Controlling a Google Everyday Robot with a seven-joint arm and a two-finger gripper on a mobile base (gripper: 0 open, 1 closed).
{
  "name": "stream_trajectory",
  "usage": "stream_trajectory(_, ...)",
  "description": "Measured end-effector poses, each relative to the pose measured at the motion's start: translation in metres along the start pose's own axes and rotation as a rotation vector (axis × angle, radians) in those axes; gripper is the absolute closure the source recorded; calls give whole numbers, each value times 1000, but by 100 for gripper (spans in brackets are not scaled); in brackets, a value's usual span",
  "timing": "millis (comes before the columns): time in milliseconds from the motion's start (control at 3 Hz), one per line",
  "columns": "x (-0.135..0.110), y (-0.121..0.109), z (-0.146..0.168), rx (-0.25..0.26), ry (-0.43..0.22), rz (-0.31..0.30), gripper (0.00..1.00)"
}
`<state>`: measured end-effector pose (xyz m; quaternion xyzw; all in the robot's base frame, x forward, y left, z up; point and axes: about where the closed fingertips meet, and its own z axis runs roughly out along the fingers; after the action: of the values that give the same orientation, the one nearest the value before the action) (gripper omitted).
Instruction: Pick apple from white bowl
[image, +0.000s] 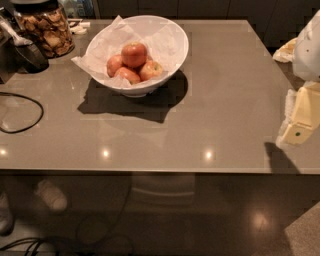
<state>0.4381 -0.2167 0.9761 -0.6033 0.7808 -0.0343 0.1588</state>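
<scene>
The white bowl (172, 47), lined with crinkled white paper, stands at the back left of the grey table. Several apples lie in it. The apple (134, 54), round and red-orange, sits on top of the pile. A smaller apple with a yellow-green patch (151, 70) lies to its right, and two pinkish-red ones lie to the left (114, 64) and front (127, 75). My gripper (300, 122) is at the right edge of the view, cream-coloured, over the table's right side and far from the bowl.
A glass jar of brown snacks (47, 27) stands at the back left beside a dark object (27, 55). A black cable (22, 112) loops on the table's left side. The table's front edge (150, 171) runs across the view, with floor below.
</scene>
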Motion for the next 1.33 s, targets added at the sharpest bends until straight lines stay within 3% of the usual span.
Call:
stream_trajectory(333,0,0,0,0,0,0,0)
stream_trajectory(1000,-65,-46,-3,16,-52,-50,0)
stream_trajectory(1333,-89,-58,-5,30,-53,-111,0)
